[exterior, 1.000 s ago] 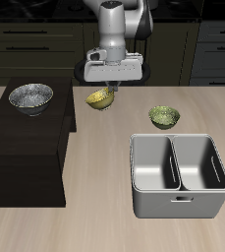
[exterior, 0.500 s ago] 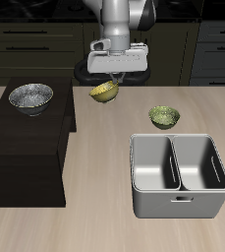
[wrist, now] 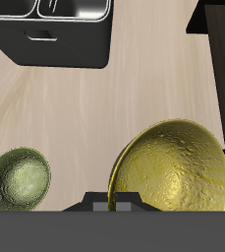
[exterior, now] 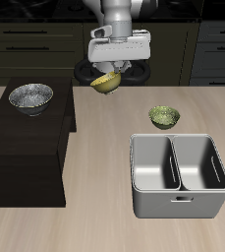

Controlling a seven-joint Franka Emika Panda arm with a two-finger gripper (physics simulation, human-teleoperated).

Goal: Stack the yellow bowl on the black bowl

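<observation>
The yellow bowl [exterior: 106, 83] hangs tilted in the air above the back of the table, with my gripper [exterior: 111, 73] shut on its rim. In the wrist view the yellow bowl [wrist: 173, 167] fills much of the frame, close under the gripper [wrist: 110, 203], its speckled glossy inside showing. The black bowl [exterior: 30, 96], with its grey speckled inside, rests on top of the dark cabinet [exterior: 26, 148], off to the side of the gripper and lower than the held bowl.
An olive-green bowl [exterior: 164, 117] [wrist: 16, 179] sits on the table behind a grey two-compartment caddy [exterior: 179, 177] [wrist: 51, 31]. The dark cabinet stands tall at the table's side.
The gripper has risen with the yellow bowl, lifting it well above the table. The bowl now hangs tilted. The other things have not moved.
</observation>
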